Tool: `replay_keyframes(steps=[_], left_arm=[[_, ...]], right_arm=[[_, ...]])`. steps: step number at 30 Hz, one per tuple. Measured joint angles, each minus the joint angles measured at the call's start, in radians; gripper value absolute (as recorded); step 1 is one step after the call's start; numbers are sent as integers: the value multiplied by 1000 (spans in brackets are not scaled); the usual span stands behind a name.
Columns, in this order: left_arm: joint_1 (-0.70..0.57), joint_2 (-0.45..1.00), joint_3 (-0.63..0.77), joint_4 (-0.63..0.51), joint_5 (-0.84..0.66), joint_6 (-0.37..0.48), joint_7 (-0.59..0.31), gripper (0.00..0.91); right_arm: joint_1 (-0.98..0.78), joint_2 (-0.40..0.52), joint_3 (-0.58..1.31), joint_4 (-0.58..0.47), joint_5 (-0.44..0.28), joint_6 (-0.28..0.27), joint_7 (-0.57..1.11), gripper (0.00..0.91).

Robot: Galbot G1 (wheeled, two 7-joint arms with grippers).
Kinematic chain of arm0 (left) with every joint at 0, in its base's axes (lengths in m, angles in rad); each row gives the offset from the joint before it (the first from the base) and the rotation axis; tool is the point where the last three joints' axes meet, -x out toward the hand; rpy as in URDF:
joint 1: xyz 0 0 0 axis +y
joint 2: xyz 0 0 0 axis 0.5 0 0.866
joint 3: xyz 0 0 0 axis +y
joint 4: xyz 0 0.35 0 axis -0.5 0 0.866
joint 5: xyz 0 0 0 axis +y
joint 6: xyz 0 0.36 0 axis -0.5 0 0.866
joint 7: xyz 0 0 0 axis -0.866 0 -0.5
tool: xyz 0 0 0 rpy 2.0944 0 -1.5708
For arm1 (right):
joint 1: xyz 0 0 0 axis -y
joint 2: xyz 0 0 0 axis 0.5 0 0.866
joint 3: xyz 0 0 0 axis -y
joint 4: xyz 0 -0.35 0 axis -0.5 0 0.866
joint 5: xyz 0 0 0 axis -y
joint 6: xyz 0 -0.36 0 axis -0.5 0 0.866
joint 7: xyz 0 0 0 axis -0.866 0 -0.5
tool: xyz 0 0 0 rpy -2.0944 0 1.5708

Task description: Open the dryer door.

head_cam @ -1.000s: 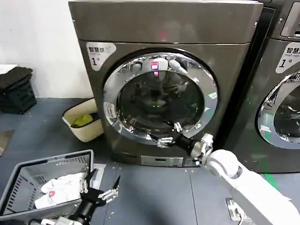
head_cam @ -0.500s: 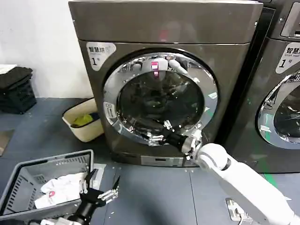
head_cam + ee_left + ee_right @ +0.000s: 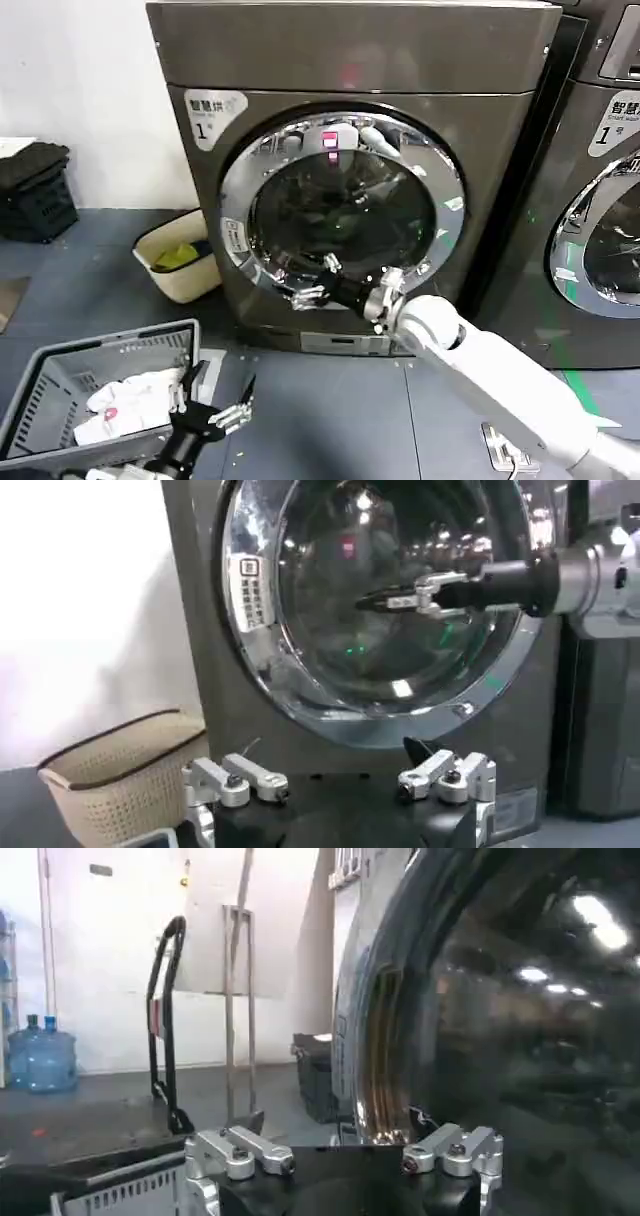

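Observation:
The dryer door point(image 3: 345, 215) is a large round pane of dark glass in a wide chrome ring, with a small pink sticker point(image 3: 331, 141) at the top of the rim. It looks flush with the grey machine. My right gripper point(image 3: 312, 281) is open at the lower left of the ring. In the right wrist view the chrome rim point(image 3: 375, 1048) stands between the spread fingers of that gripper point(image 3: 347, 1165). My left gripper point(image 3: 215, 395) hangs open and empty low over the floor beside the grey basket. In the left wrist view this gripper point(image 3: 343, 788) faces the door point(image 3: 330, 630).
A grey laundry basket point(image 3: 60, 385) with white cloths point(image 3: 130, 400) sits at the near left. A beige bin point(image 3: 175, 255) stands left of the dryer, with black crates point(image 3: 35, 190) further left. A neighbouring machine point(image 3: 600, 200) with a similar chrome door stands on the right.
My right gripper has moved left along the lower part of the door ring, from lower right to lower left of centre. The left arm has stayed put.

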Motion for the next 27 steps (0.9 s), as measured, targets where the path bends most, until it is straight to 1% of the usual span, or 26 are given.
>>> replay_keyframes(steps=[12,27], left_arm=[[0,-6,1,-3,0,0,0,907],[3,-10,0,-6,1,0,0,907]], right_arm=[[37,79,-21,-64,1,12,27,907],[83,146,-40,-141,2,15,17,907]])
